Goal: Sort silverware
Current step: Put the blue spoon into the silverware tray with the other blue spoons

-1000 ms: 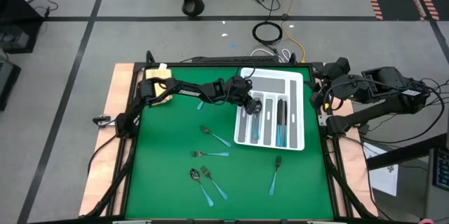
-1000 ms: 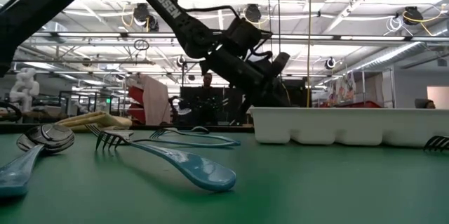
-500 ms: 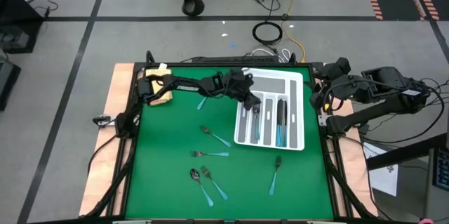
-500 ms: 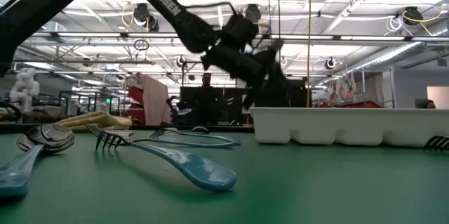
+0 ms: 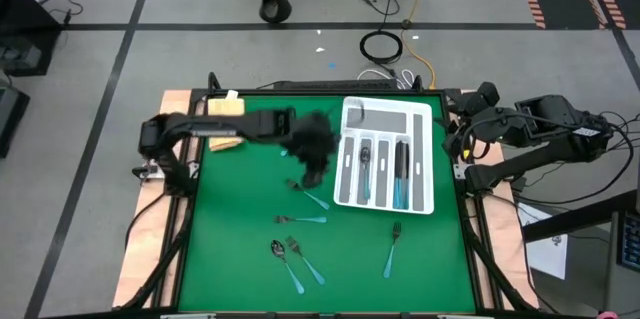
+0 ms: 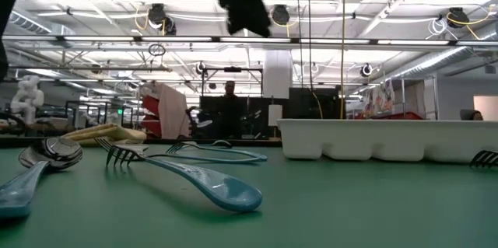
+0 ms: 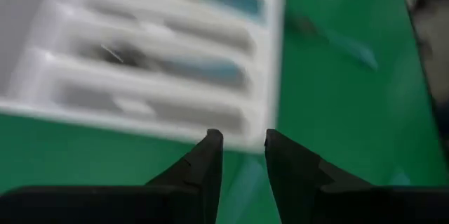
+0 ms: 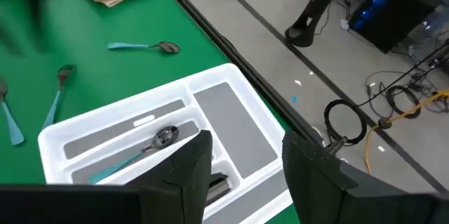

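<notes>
While a few pieces sit in the tray (image 5: pixel 423 159), five silverware (image 5: pixel 300 219) remain at 6 o'clock; left gripper (image 5: pixel 312 159) fingers slightly spread, empty.

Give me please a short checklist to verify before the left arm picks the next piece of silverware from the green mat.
1. Left gripper holds nothing: ok, fingers apart with only mat and a blue handle below showing between them.
2. Left gripper is clear of the organiser tray: ok, it hovers over the mat beside the tray's left wall.
3. Nearest target is free: ok, the fork lies alone just below the gripper.
4. Other loose pieces do not overlap: ok, though the spoon and fork near the front lie very close together.
5. Right gripper is out of the way: ok, it waits at the table's right edge.
6. Tray slots have room: cannot tell.
</notes>
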Controlling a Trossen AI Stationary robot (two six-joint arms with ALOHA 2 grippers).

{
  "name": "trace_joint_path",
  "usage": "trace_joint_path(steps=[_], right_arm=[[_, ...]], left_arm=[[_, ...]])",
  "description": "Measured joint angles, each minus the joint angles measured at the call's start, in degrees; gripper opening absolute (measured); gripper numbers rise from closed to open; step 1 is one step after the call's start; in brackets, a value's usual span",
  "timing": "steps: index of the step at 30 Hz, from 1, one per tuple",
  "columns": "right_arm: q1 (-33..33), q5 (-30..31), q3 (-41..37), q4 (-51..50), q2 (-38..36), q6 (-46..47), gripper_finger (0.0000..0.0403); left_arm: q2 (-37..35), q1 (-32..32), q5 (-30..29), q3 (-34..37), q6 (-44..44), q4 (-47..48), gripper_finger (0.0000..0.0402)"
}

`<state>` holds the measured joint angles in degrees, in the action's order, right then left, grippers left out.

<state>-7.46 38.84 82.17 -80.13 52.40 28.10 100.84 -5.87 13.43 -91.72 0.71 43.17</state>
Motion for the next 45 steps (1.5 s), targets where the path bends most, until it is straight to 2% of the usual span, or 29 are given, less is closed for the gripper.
trace_joint_path(steps=[3,7,11,17,22,27,29,33,40,45], right_arm=[[0.0,-0.3,0.0,0.0,0.0,-0.7,0.0160],[0.0,-2.1,0.0,0.0,0.0,-1.0,0.0160],[0.0,-4.7,0.0,0.0,0.0,-1.7,0.0160],[0.0,-5.9,0.0,0.1,0.0,-2.4,0.0160],[0.0,-5.9,-0.1,0.2,0.0,-2.5,0.0160],[0.0,-6.0,-1.2,0.2,0.0,-2.5,0.0160],[0.0,-6.0,-2.0,0.4,0.0,-2.4,0.0160],[0.0,-6.0,-2.8,1.0,0.0,-2.4,0.0160],[0.0,-6.1,-3.0,2.4,0.0,-2.4,0.0160],[0.0,-6.2,-3.0,2.8,0.1,-1.9,0.0160]], left_arm=[[-0.5,5.8,-1.4,0.3,5.6,5.2,0.0114],[-0.6,13.1,-13.5,4.9,21.8,5.3,0.0114],[-3.2,20.0,-24.4,12.3,43.2,2.3,0.0114],[-11.0,30.9,-35.4,23.7,75.7,0.0,0.0114],[-14.2,40.9,-41.4,31.2,99.7,0.5,0.0114],[-14.1,49.5,-42.6,36.2,117.9,-0.3,0.0114],[-14.0,51.8,-42.9,38.0,120.4,-3.8,0.0114],[-14.0,52.9,-42.8,41.6,118.0,-11.8,0.0114],[-14.0,52.3,-43.6,45.6,117.3,-13.2,0.0114],[-12.8,52.4,-44.3,47.2,115.7,-18.0,0.0114]])
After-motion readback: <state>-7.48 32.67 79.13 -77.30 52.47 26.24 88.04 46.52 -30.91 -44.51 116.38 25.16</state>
